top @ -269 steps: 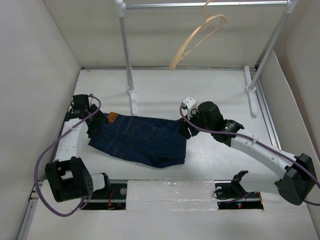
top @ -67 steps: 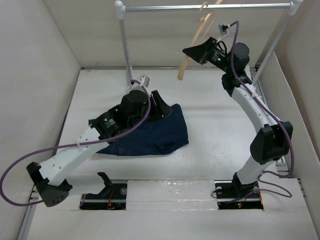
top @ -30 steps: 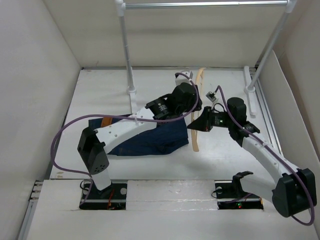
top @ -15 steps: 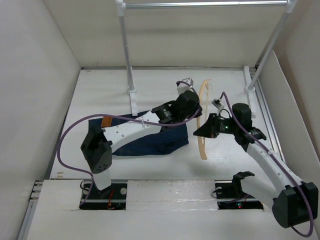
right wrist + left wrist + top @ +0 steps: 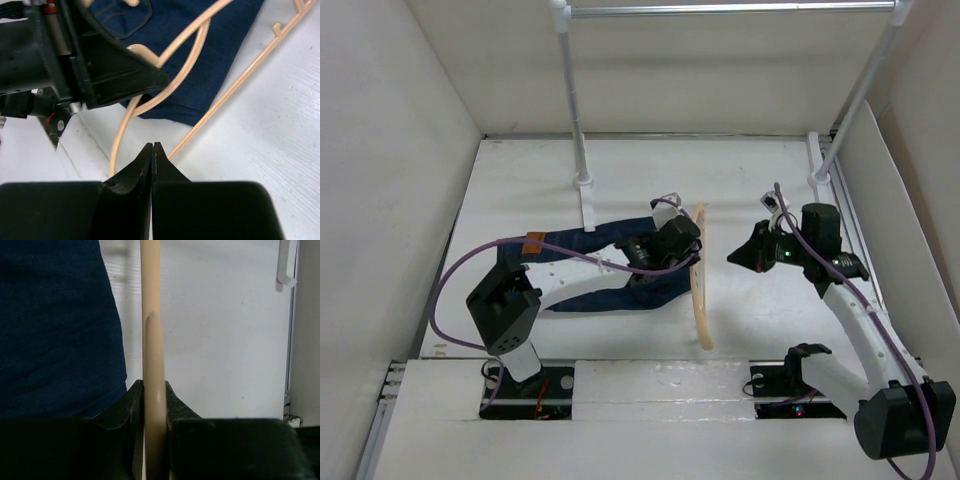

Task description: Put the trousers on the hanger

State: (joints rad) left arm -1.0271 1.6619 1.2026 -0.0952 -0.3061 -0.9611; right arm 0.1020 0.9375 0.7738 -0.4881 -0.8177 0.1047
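The trousers (image 5: 620, 230) lie flat on the table as dark navy denim, with a tan patch at their left end. My left gripper (image 5: 692, 250) hovers over their right edge and is shut on the hanger (image 5: 697, 290), a thin peach-beige frame standing on edge. In the left wrist view the hanger (image 5: 151, 340) runs straight up between the gripper (image 5: 154, 390) jaws, with the trousers (image 5: 55, 325) at the left. My right gripper (image 5: 732, 258) is to the right of the hanger, apart from it. In the right wrist view this gripper (image 5: 152, 145) is shut and empty, facing the hanger (image 5: 114, 150), the trousers (image 5: 225, 50) and the left gripper (image 5: 150, 75).
A silver rail (image 5: 720, 8) spans the back, on two white posts (image 5: 582, 180) (image 5: 820, 178) that stand on the table. Walls close in both sides. The right post's white foot (image 5: 285, 265) shows in the left wrist view.
My right gripper has let go of the hanger, shut, and drawn back to the right. My left gripper has closed on the hanger and carried it nearer, over the trousers' right edge.
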